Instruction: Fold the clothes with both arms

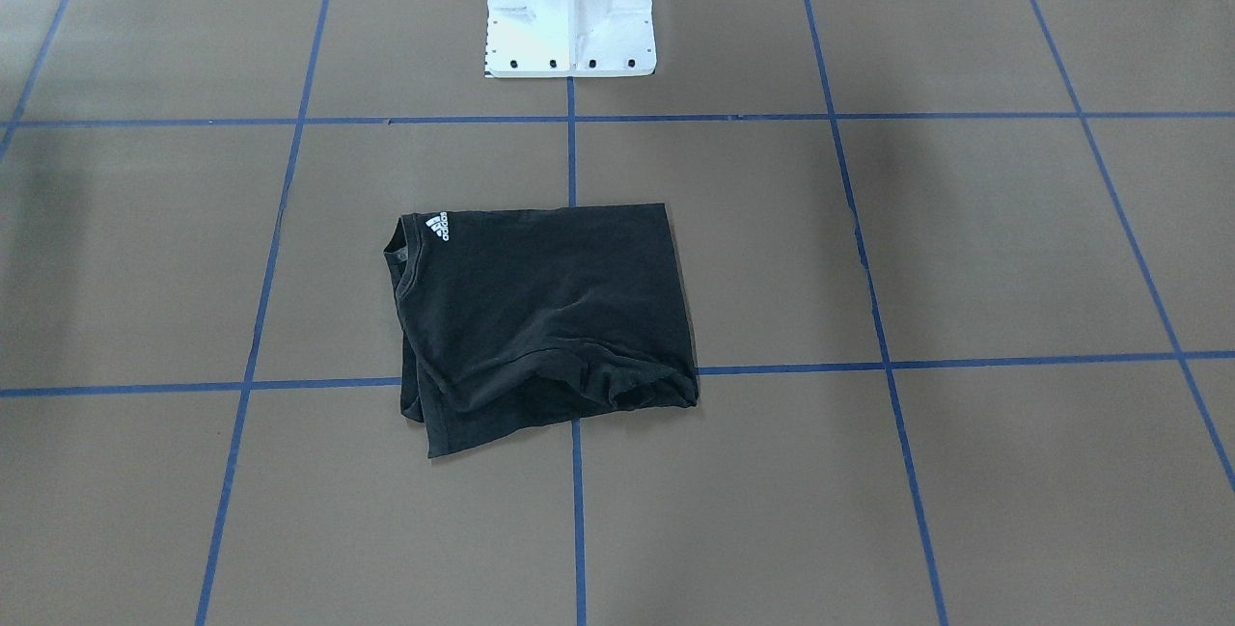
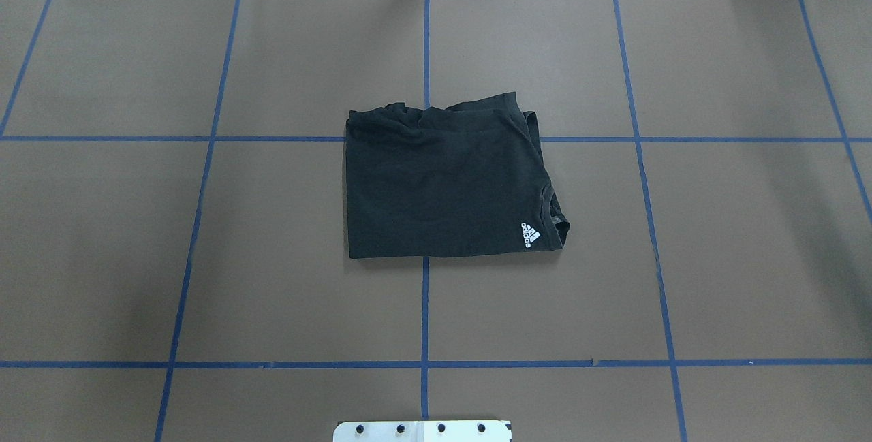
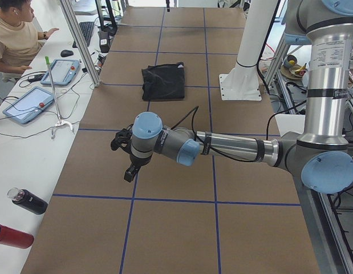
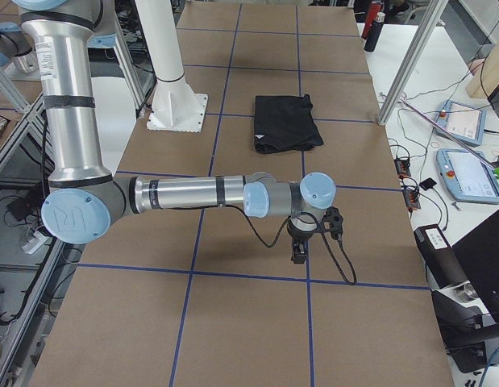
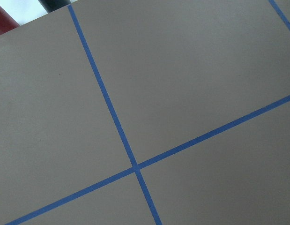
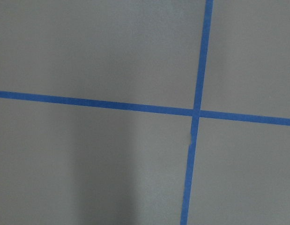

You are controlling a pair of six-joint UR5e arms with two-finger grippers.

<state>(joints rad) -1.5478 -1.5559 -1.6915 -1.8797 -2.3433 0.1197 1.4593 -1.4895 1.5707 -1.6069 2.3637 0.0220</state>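
The black T-shirt point(image 2: 443, 183) lies folded into a rough rectangle near the middle of the brown table point(image 2: 204, 258), covering the crossing of 2 blue tape lines point(image 2: 425, 306), with its small white logo point(image 2: 531, 234) face up at the corner toward the robot's right. The left arm point(image 3: 233, 147) and the right arm point(image 4: 185, 193) hang well above opposite ends of the table, well apart from the shirt. The left gripper point(image 3: 129, 174) and the right gripper point(image 4: 299, 251) point down and show only from the side, so I cannot tell whether either is spread or pressed together.
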